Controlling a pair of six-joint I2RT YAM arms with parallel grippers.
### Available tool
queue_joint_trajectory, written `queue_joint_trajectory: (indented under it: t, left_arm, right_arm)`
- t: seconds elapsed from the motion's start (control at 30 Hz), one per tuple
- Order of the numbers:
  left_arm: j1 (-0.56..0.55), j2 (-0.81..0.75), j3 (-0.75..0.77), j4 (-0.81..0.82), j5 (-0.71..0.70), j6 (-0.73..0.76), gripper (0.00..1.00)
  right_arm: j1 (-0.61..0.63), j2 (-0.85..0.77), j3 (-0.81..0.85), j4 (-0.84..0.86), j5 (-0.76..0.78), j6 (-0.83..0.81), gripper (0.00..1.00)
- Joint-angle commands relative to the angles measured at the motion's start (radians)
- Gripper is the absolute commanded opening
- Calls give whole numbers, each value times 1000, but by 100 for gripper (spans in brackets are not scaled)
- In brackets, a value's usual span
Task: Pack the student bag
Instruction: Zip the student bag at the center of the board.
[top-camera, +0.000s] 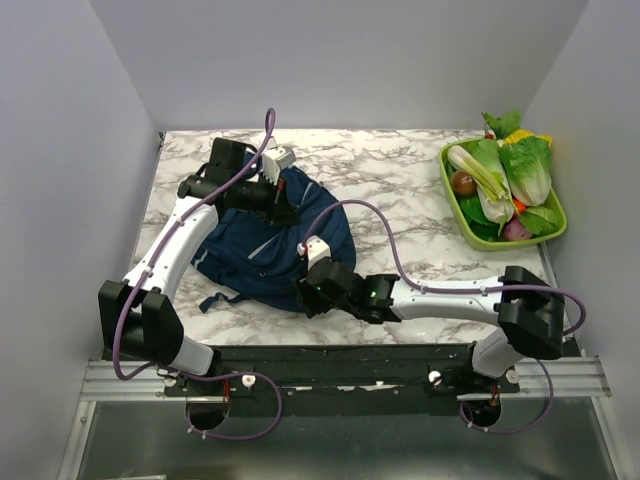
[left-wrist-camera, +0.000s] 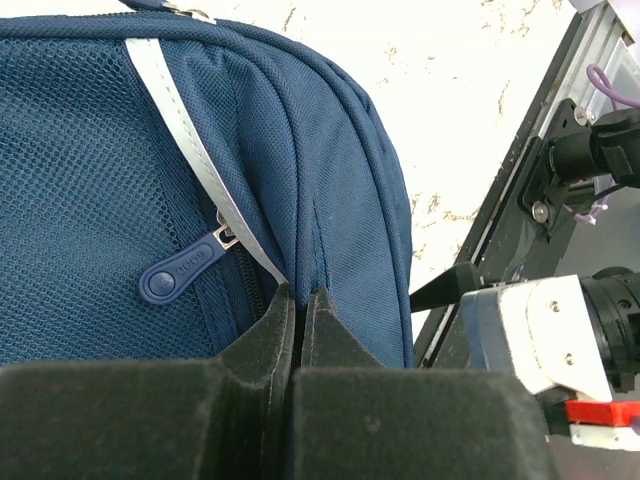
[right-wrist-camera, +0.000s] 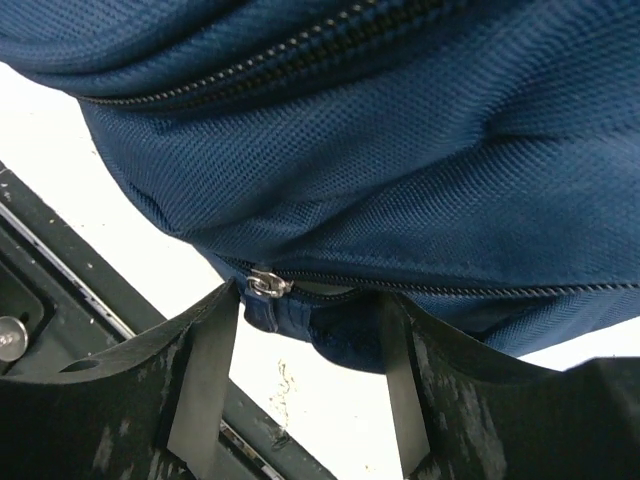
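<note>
Top external view shows the bag (top-camera: 265, 250) lying left of centre on the tabletop (top-camera: 400, 190). Left jaws pinch its fabric; right jaws stand apart around a zipper slider (right-wrist-camera: 265, 284). Packing seems barely begun.

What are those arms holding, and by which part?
Left fingers pinch a fabric fold of the student bag; right fingers are open at its zipper, holding nothing.

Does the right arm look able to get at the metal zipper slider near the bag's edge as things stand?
Probably yes. The right tool is open, and the zipper slider on the student bag already sits at the mouth of the gap, toward one side. Nothing visible lies between them.
</note>
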Motion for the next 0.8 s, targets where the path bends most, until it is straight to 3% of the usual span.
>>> queue_joint_trajectory:
  t: [0.0,0.13,0.47,0.57,0.63,0.77]
  left_arm:
    - [-5,-5,18,107,-57,-19,0]
    - [-16,3,23,128,-92,-43,0]
    - [-46,21,29,118,-151,-20,1]
    - [-46,21,37,78,-155,12,10]
    - [-46,12,44,38,-158,38,23]
    - [-45,-2,90,-91,-155,134,57]
  right_arm:
    - [20,48,48,0,50,-10,64]
    - [33,67,60,-3,96,-1,59]
    - [59,53,77,-69,186,26,24]
    - [60,2,56,-87,183,32,17]
    - [60,-25,42,-92,171,30,16]
    - [60,-64,25,-92,152,32,9]
